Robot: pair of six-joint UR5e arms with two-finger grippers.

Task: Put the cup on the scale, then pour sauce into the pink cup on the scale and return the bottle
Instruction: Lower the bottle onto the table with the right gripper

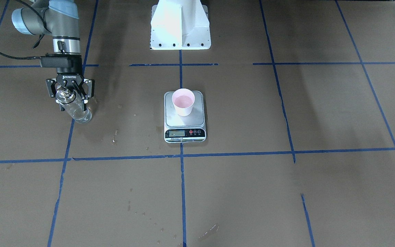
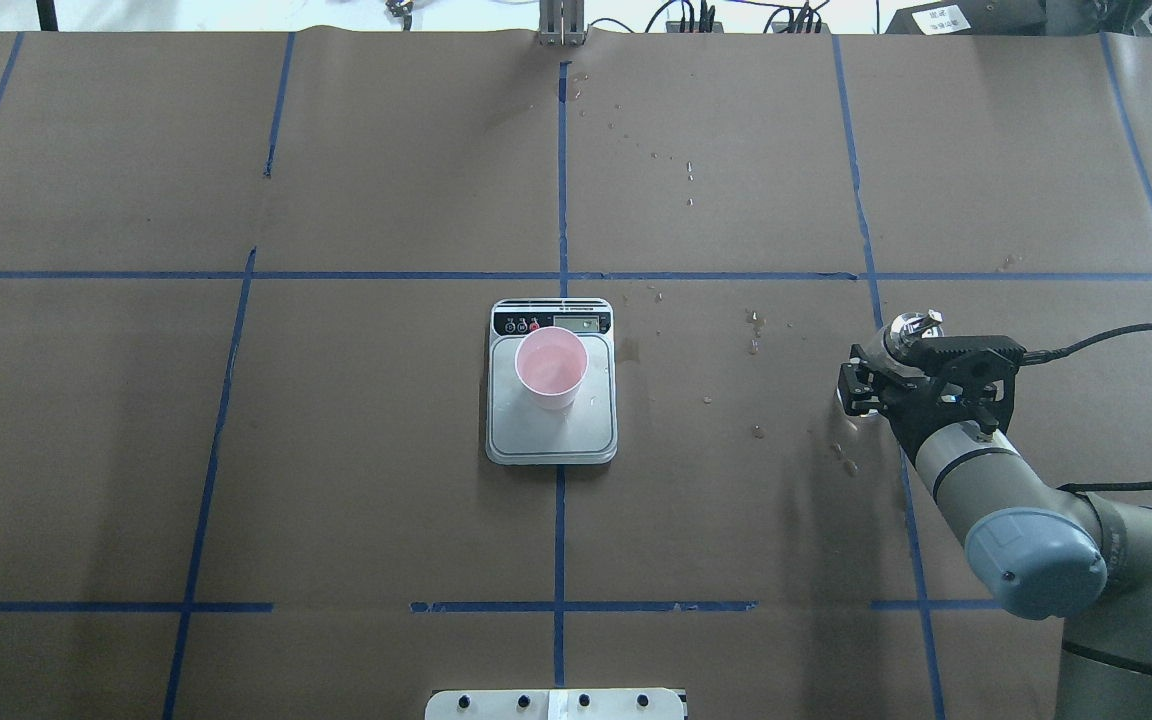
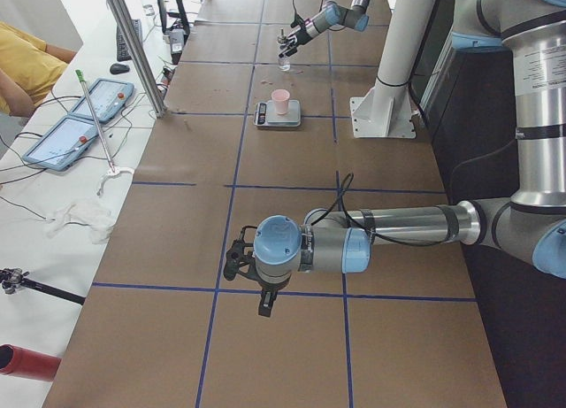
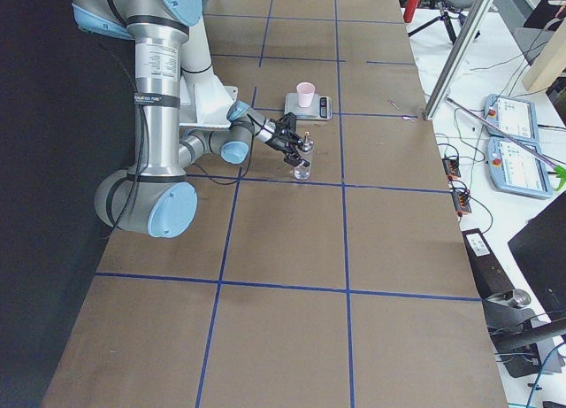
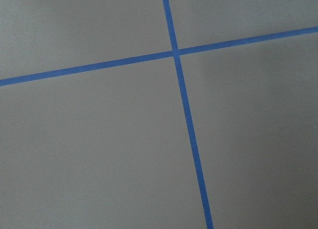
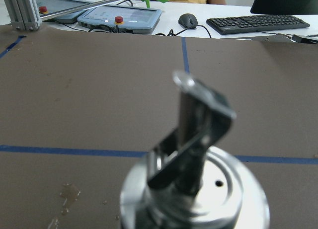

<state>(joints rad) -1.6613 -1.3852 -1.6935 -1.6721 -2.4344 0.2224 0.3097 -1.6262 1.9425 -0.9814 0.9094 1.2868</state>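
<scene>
The pink cup (image 1: 183,102) (image 2: 550,368) stands upright on the steel platform of the scale (image 1: 184,133) (image 2: 551,440) at the table's middle. The clear glass bottle (image 1: 81,115) (image 4: 302,167) with its silver spout stands on the table, off to the robot's right. My right gripper (image 1: 70,99) (image 2: 886,362) holds it with its fingers closed on either side of the bottle's upper part. The spout cap (image 6: 198,189) fills the bottom of the right wrist view. My left gripper (image 3: 234,262) is far from the scale, near the table's left end. It is open.
The white robot base (image 1: 180,27) stands behind the scale. Wet spots (image 2: 756,325) dot the brown paper between scale and bottle. Beyond the far table edge are tablets (image 6: 119,13), a keyboard (image 6: 258,23) and a seated person (image 3: 22,67).
</scene>
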